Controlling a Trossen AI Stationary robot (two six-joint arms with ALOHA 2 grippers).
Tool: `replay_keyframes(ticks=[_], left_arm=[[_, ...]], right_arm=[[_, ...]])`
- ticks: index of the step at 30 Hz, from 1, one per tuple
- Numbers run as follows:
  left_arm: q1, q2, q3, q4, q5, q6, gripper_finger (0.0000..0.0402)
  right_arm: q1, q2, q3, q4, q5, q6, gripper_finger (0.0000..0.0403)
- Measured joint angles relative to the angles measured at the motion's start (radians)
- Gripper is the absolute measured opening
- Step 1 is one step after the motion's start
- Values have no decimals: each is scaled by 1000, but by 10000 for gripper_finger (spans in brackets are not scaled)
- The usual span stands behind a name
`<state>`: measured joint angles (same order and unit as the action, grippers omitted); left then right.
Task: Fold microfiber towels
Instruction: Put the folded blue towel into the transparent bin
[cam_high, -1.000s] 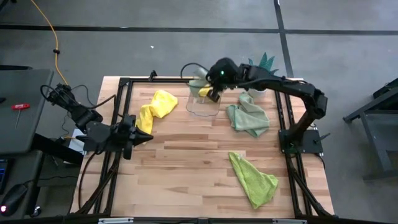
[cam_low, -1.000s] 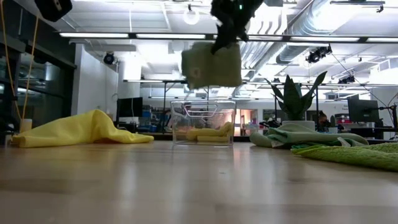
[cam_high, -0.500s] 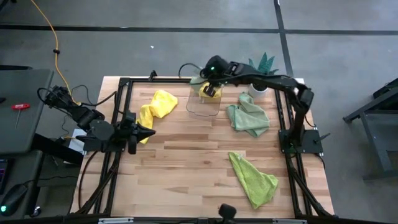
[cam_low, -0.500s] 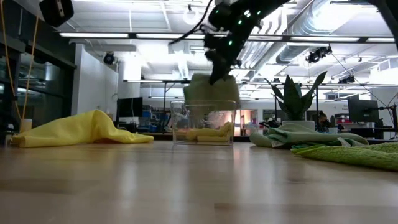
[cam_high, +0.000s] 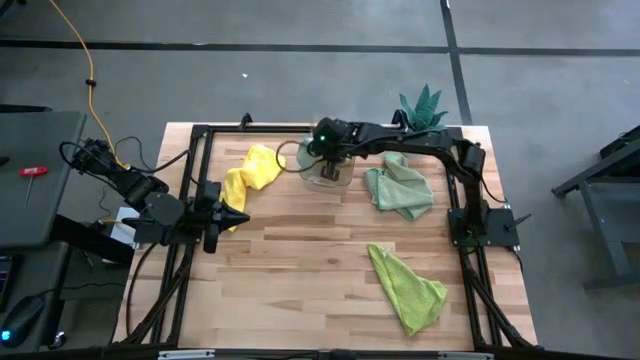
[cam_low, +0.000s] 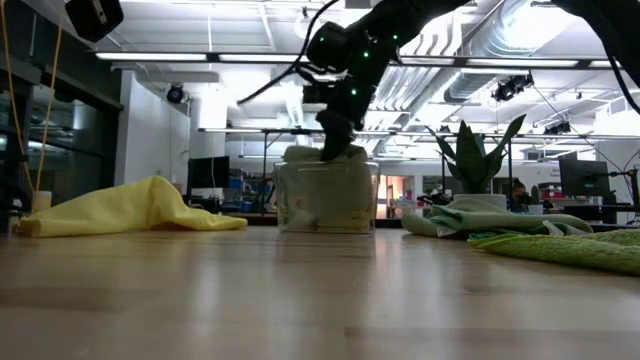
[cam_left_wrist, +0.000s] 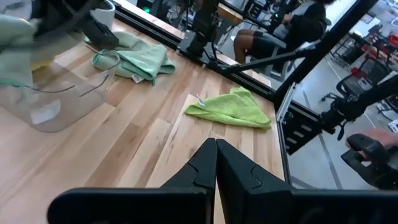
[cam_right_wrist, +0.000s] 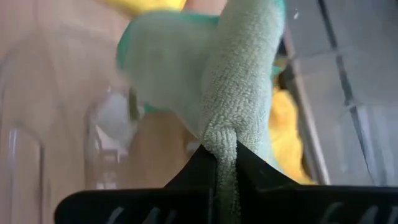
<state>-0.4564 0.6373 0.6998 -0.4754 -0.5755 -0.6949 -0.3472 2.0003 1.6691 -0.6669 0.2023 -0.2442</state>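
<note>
My right gripper (cam_high: 326, 160) reaches down into the clear bin (cam_high: 325, 170) at the table's far middle, shut on a folded pale green towel (cam_low: 322, 190). That towel sits mostly inside the bin, above a yellow towel (cam_right_wrist: 289, 146) lying in it. A loose yellow towel (cam_high: 250, 172) lies in a heap left of the bin. A crumpled mint towel (cam_high: 400, 185) lies right of the bin. A lime towel (cam_high: 410, 285) lies at the near right. My left gripper (cam_high: 232, 214) is shut and empty, raised high at the table's left, just near of the loose yellow towel. My right gripper pinches a thick folded edge (cam_right_wrist: 224, 130) of the pale green towel between its two fingers, several layers together. The fingers come from above, pointing down into the bin. The towel hangs below them inside the bin, its top (cam_low: 305, 155) just above the rim.
A spiky potted plant (cam_high: 422, 103) stands at the far right behind the mint towel. Black frame rails (cam_high: 195, 200) run along the table's left and right sides. Bare wood (cam_high: 300, 260) lies in the middle and near left. A seated person (cam_left_wrist: 305, 25) shows beyond the table.
My right gripper has gone down and a little toward the table's left edge with the folded pale green towel. The towel hung clear above the bin a second ago and now sits inside it.
</note>
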Motion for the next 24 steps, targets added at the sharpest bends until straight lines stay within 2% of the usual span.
replay_keyframes(ticks=[4, 9, 15, 24], left_arm=[[0, 0, 0, -2, 0, 27, 0], [0, 0, 0, -2, 0, 44, 0], [0, 0, 0, -11, 0, 45, 0], [0, 0, 0, -13, 0, 62, 0]], right_arm=[[24, 12, 0, -82, 16, 0, 0], [45, 15, -26, -138, 86, -1, 0], [42, 14, -26, -211, 98, 0, 0], [43, 14, -26, -75, 31, 70, 0]])
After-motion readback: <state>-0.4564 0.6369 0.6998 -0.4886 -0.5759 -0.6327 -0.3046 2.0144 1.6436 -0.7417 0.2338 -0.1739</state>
